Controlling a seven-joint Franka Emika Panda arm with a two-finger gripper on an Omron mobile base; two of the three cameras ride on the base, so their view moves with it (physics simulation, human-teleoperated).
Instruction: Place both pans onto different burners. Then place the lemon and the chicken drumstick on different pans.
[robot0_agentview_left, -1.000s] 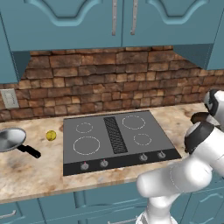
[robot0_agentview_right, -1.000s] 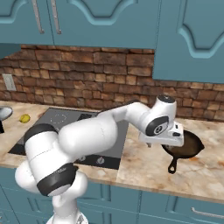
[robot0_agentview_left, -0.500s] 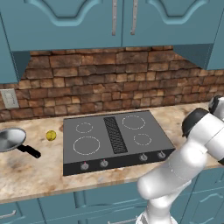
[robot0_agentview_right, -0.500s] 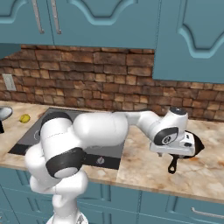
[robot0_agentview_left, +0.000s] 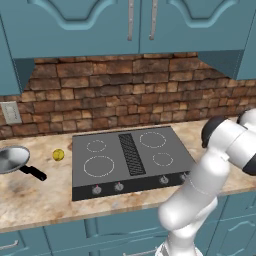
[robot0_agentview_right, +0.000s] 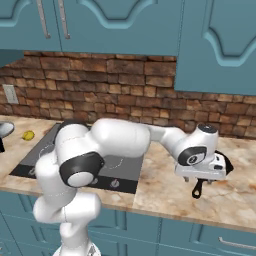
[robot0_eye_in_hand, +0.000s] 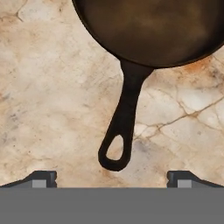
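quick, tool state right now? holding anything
tool: open, holding nothing; it hovers over the dark brown pan, handle between its fingertips in the hand view.

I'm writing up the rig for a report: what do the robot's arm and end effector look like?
The arm is glossy white with rounded, bulging segments and dark grey to black joint rings. No cables show, but there are small markings on the wrist and base. The end effector has a pale boxy hand and two small dark, blocky fingertips.

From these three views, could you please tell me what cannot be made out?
- Brown pan: hand view's top edge cuts off its far side; in the right base view the arm hides most of it.
- Silver pan: cut by the left base view's left edge.
- Drumstick: cannot tell where it is.
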